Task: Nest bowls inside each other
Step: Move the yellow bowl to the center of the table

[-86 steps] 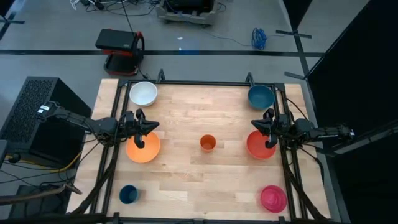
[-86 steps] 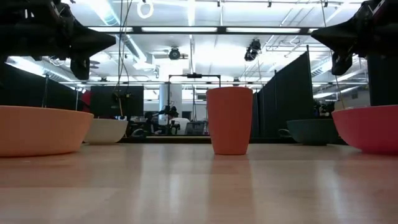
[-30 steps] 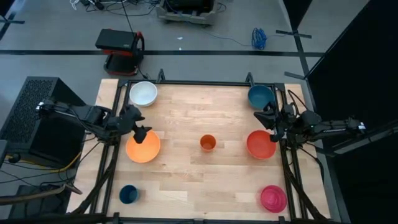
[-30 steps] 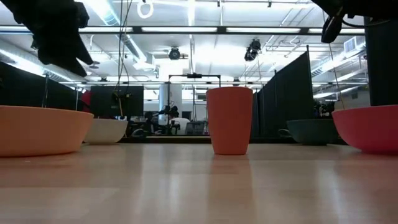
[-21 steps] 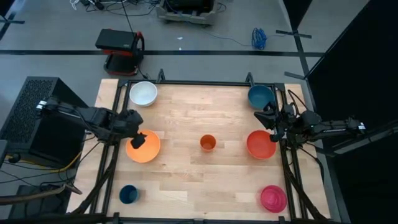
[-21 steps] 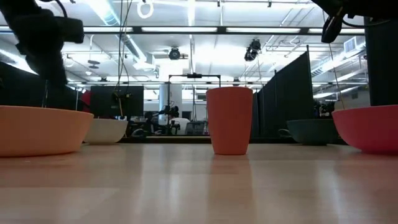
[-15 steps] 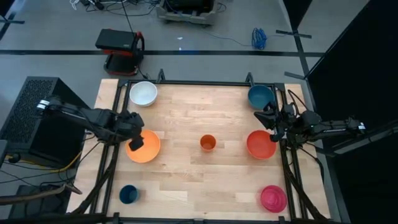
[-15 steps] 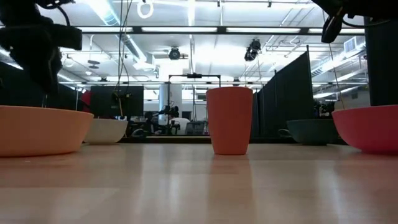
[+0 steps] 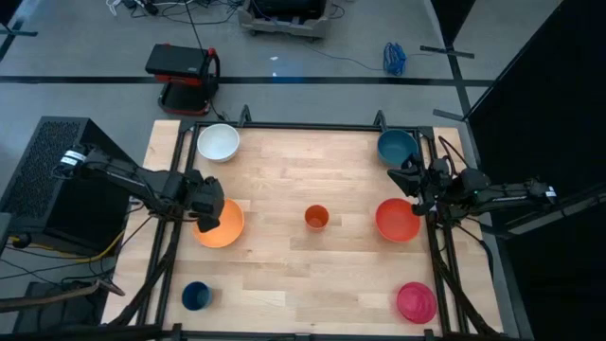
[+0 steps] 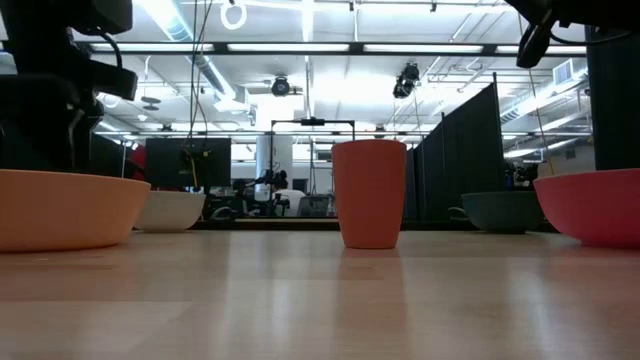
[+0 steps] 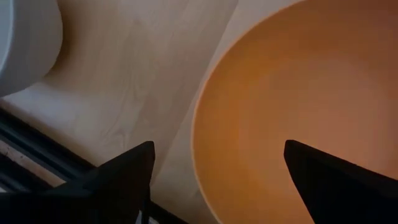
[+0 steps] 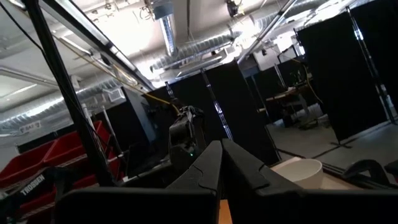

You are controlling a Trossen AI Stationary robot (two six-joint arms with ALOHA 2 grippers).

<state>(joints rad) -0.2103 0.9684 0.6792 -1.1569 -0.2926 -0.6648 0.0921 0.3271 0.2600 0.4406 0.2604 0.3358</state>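
The orange bowl (image 9: 223,225) stands at the table's left, the white bowl (image 9: 218,143) at the far left. The teal-blue bowl (image 9: 397,147) is far right, the red-orange bowl (image 9: 398,220) at the right, and the magenta-pink bowl (image 9: 416,302) near right. My left gripper (image 9: 208,212) points down over the orange bowl's left rim (image 11: 200,137). It is open (image 11: 217,183), one finger above the bowl's inside and one above the table outside, clear of both. My right gripper (image 9: 405,180) is shut (image 12: 221,163), raised between the teal-blue and red-orange bowls.
A small orange cup (image 9: 316,217) stands upright at the table's middle and a small dark blue cup (image 9: 195,296) near the front left. A black frame rail (image 9: 180,152) runs along the table's sides. The white bowl (image 11: 25,43) is close to the left gripper.
My left gripper has sunk toward the orange bowl's left rim and tipped from slanting to pointing nearly straight down, rolling as it went. All bowls have stayed where they were.
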